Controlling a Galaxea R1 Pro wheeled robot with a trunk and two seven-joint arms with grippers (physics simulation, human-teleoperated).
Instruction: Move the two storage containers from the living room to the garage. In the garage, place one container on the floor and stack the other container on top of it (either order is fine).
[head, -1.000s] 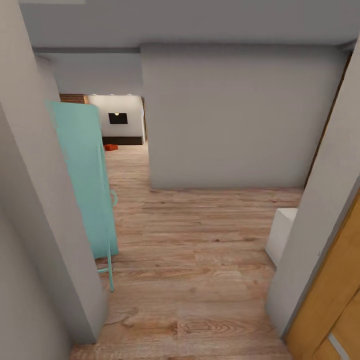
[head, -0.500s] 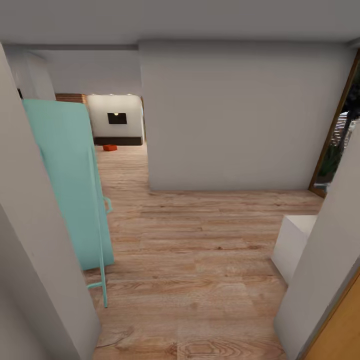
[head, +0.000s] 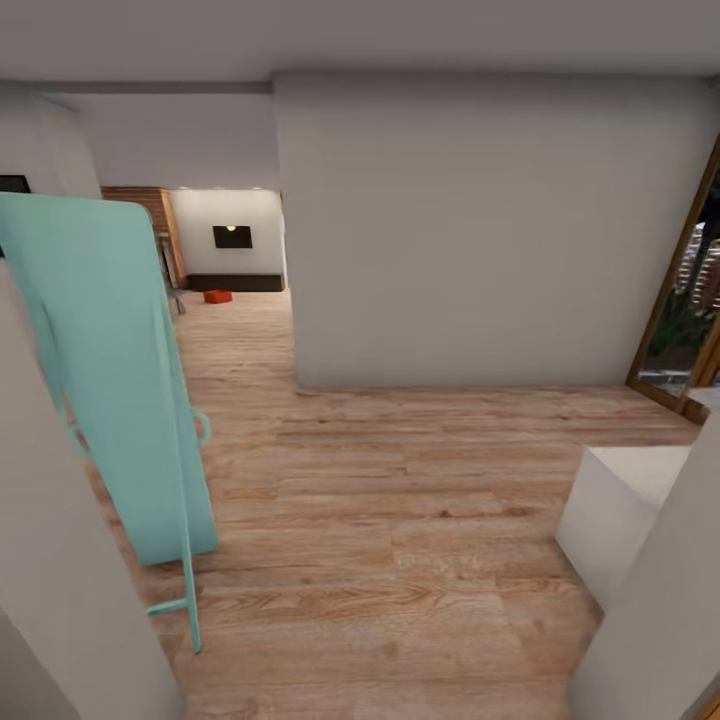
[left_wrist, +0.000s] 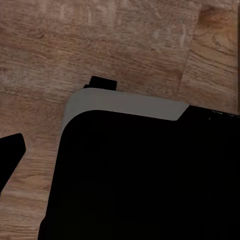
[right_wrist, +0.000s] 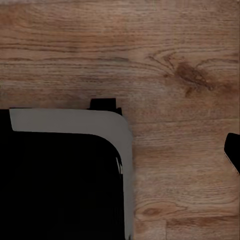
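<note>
Both wrist cameras look down over the robot's dark base (left_wrist: 140, 180) onto wood planks; neither claw's opening can be told. Nearby a turquoise board (head: 110, 370) stands upright. Far down the passage one small orange-red storage container (head: 218, 296) sits on the living-room floor, awaiting pickup.

Both wrist cameras look down past the robot's black base (left_wrist: 140, 180).
</note>
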